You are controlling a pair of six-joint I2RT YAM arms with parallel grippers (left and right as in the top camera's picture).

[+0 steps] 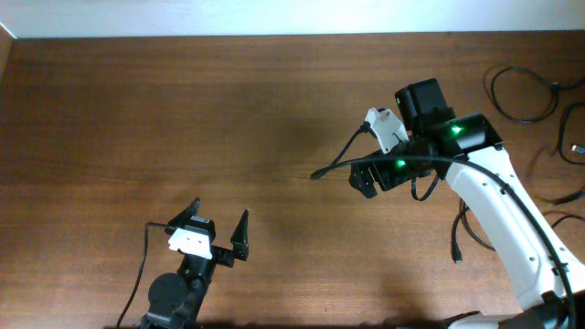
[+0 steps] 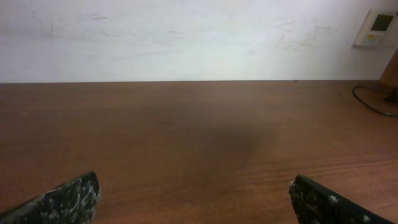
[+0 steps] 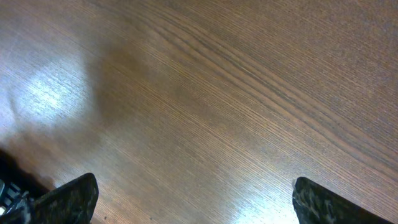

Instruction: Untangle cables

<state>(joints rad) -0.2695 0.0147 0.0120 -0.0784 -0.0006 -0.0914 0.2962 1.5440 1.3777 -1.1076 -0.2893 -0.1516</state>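
The cables lie at the table's right side: a thin black loop (image 1: 523,94) at the far right, more strands (image 1: 569,196) near the right edge, and one cord ending in a small plug (image 1: 456,257) beside the right arm. A piece of cable (image 2: 372,103) also shows far right in the left wrist view. My left gripper (image 1: 219,217) (image 2: 193,184) is open over bare wood at the front left, far from the cables. Left of the cables, my right gripper (image 1: 370,170) (image 3: 194,186) hangs open above bare wood, with nothing between its fingers.
The brown wooden table (image 1: 183,119) ends at a white wall (image 2: 186,37) at the back. A thicker black cord (image 1: 334,164) from the right arm sticks out to the left. The white right arm (image 1: 498,210) stretches in from the front right corner.
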